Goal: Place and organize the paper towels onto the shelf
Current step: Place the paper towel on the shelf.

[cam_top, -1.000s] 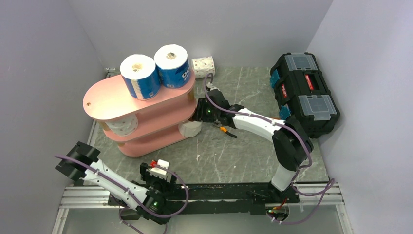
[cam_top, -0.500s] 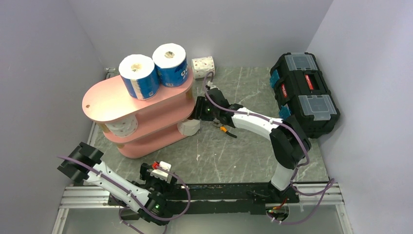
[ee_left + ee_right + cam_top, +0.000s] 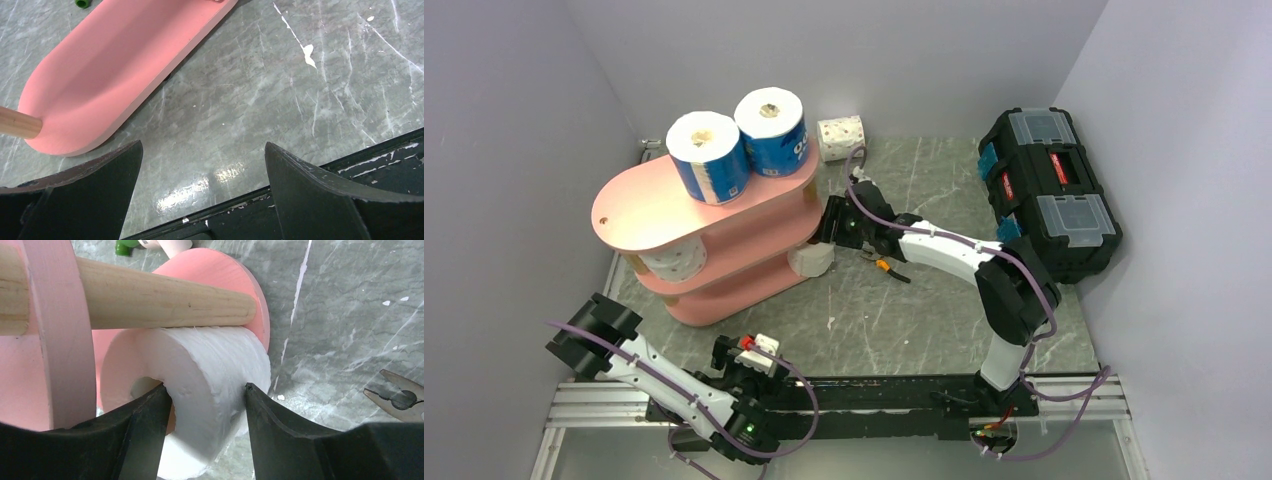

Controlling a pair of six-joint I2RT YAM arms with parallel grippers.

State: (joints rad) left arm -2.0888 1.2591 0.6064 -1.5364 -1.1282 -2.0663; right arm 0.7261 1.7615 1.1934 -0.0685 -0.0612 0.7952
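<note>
- Left hand: released, jaws wide, nothing between them. It hangs low over bare surface; the shelf base lies ahead and to its left. Over the last second this arm has barely moved. It looks idle.
- Right hand: straddles the wall of a white roll, one finger in the core and the other on the outside. The jaws have been easing apart. Both fingers look to be in contact, so I cannot tell if it grips or has let go.
- The roll sits just ahead of the right hand at the end of the bottom tier, pressed against a post. It has gone slightly deeper, but part seems to overhang the board.
- The shelf has slid a touch away from the right hand, likely pushed by the roll.
- Meaning: this placement looks close to done. A clean pull-back would be the next concern, since dragging could tip the roll out.
- Pliers lie on the surface to the right of that hand.
- Beyond, up the shelf: a speckled roll on the middle tier and two blue rolls upright on top.
- Farthest: a loose roll behind the shelf, not yet placed. A toolbox sits far right.
</note>
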